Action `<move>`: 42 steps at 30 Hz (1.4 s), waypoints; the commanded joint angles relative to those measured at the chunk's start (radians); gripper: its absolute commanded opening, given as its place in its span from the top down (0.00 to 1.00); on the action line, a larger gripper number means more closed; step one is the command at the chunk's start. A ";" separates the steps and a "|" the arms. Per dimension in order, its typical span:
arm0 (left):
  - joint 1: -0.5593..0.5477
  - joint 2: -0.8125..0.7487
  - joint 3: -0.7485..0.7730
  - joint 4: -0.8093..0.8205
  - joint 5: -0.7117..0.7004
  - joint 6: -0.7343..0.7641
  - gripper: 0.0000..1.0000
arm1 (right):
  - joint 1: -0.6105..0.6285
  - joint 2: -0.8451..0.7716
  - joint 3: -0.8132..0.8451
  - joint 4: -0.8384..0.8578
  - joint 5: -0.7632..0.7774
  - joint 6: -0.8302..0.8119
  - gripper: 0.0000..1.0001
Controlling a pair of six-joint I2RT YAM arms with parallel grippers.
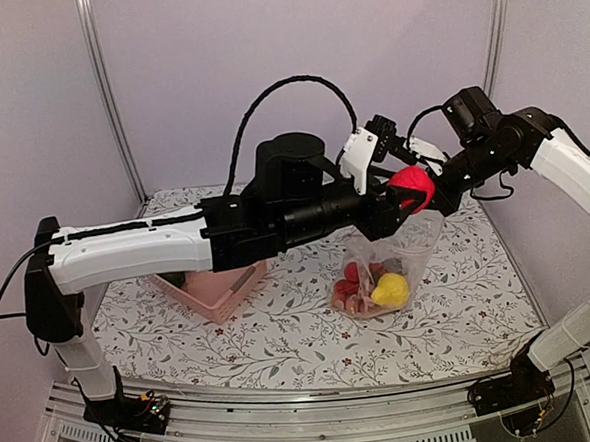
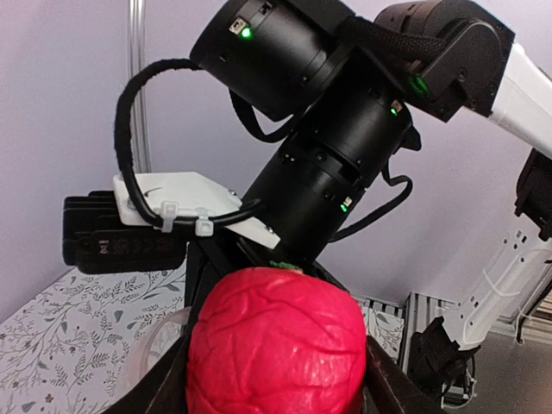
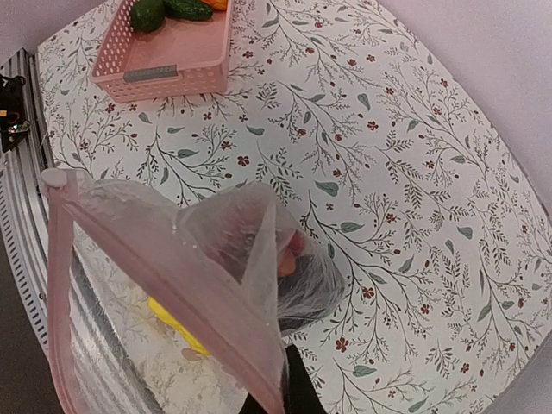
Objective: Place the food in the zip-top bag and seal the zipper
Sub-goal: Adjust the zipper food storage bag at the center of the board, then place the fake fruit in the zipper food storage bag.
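Observation:
My left gripper (image 1: 405, 190) is shut on a red, wrinkled piece of food (image 1: 412, 185), held in the air over the mouth of the zip-top bag (image 1: 393, 260). Up close, the red piece (image 2: 276, 345) fills the gap between the black fingers (image 2: 390, 388). My right gripper (image 1: 440, 192) is shut on the bag's upper edge and holds it up off the table. Its wrist view looks down along the pinkish zipper (image 3: 164, 285) and the clear bag (image 3: 233, 233). A yellow piece (image 1: 389, 290) and red pieces (image 1: 351, 274) lie inside the bag.
The pink basket (image 1: 214, 288) stands on the left of the flowered tablecloth, partly under the left arm. Green pieces (image 3: 151, 13) lie in the basket (image 3: 164, 73). The right arm's black wrist (image 2: 345, 129) hangs close behind the red piece.

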 commanded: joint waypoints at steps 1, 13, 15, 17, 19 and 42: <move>-0.003 0.115 0.055 -0.032 -0.028 0.022 0.62 | 0.001 0.013 0.053 0.002 -0.024 0.033 1.00; -0.005 0.073 -0.101 0.005 -0.125 0.018 0.63 | -0.007 0.005 0.066 0.026 0.004 0.062 1.00; -0.005 0.050 -0.148 0.040 -0.125 0.009 0.63 | -0.011 0.008 0.065 0.026 0.002 0.066 1.00; -0.003 0.050 -0.156 0.042 -0.126 0.006 0.63 | -0.011 0.010 0.066 0.025 -0.013 0.066 1.00; -0.001 0.076 -0.121 0.011 -0.125 0.011 0.62 | -0.011 0.009 0.070 0.019 -0.038 0.065 1.00; -0.065 -0.076 -0.105 -0.052 -0.076 0.378 0.10 | -0.063 0.038 0.102 0.014 -0.118 0.092 1.00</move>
